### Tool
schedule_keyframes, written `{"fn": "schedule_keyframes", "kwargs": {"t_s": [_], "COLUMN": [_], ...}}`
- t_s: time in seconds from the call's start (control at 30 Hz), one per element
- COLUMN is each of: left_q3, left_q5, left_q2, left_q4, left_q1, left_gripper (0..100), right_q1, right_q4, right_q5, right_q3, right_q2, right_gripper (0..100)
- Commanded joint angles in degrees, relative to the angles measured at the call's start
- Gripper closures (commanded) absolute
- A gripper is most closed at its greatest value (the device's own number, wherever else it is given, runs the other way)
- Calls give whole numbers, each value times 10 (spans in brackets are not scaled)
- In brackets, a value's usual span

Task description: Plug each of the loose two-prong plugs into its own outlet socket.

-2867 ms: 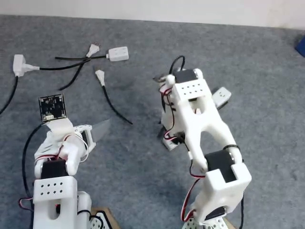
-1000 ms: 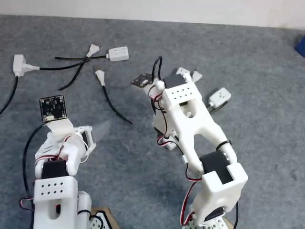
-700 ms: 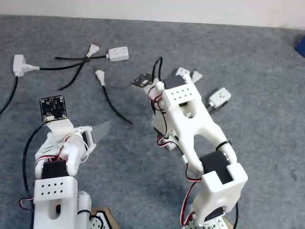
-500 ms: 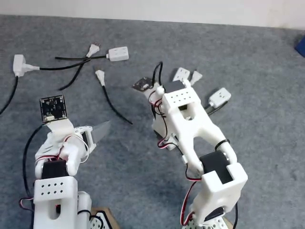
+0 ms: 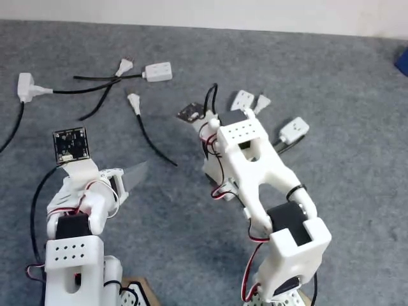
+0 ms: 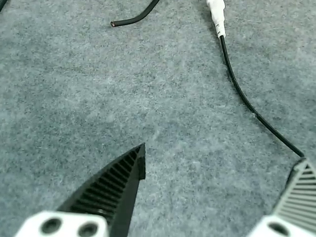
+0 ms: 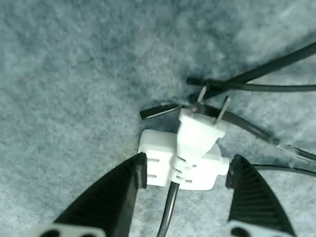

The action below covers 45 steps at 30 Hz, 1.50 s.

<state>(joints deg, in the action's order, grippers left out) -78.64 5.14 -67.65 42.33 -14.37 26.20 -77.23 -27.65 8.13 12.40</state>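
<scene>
**A:** Entry one, the ground?
**B:** Table [image 5: 357,83], faced in grey napped felt, matte and fuzzy.

**A:** Entry two, the right arm [image 5: 255,166]?
**B:** White moulded plastic, folded forward over the table's middle, wrist pitched down. The right gripper [image 7: 189,165] stood spread. Its black ribbed fingers [image 7: 116,192] flanked a socket block [image 7: 155,170] and clasped nothing.

**A:** The block itself?
**B:** White, a rounded rectangle with a slotted face, lying about mid-table. A white two-prong plug [image 7: 197,131] lay across it with its bare metal prongs free, not inserted. Thin black cords [image 7: 256,86] crossed just beyond.

**A:** Entry three, the left arm [image 5: 83,204]?
**B:** Tucked back near the front left corner, wrist low. The left gripper [image 6: 221,160] gaped, released, one side ridged and black, the other pale grey.

**A:** Ahead of it?
**B:** A loose plug [image 6: 216,9], small and white, on a black rubbery cord [image 6: 247,98] that curved toward the pale side.

**A:** Remaining stock?
**B:** A second socket [image 5: 293,129] lay toward the right edge. A third socket [image 5: 158,72] lay near the far edge with another plug [image 5: 125,65] just beside it. A fourth socket [image 5: 25,86] lay by the far left corner.
</scene>
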Motion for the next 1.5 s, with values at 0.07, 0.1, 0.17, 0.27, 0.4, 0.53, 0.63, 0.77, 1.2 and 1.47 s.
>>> {"fn": "schedule_keyframes", "kwargs": {"t_s": [0.07,0.1,0.17,0.27,0.4,0.53,0.63,0.77,1.2,1.47], "left_q3": [3,3,3,3,3,3,3,3,3,3], "left_q5": [5,5,5,5,5,5,5,5,5,5], "left_q2": [-7,-7,-7,-7,-7,-7,-7,-7,-7,-7], "left_q4": [-11,-11,-11,-11,-11,-11,-11,-11,-11,-11], "left_q1": [3,3,3,3,3,3,3,3,3,0], "left_gripper": [568,568,568,568,568,568,568,568,568,568], "right_q1": [-21,-22,-22,-22,-22,-19,-19,-19,-7,28], "right_q4": [15,21,23,25,25,32,48,51,-109,-240], "right_q5": [5,5,5,5,5,4,4,3,5,-72], "right_q3": [0,0,0,0,0,13,28,36,-124,-257], "right_q2": [-3,-3,-3,-3,-3,-3,-3,-3,-7,-11], "right_gripper": [749,749,749,750,755,830,854,857,991,991]}}
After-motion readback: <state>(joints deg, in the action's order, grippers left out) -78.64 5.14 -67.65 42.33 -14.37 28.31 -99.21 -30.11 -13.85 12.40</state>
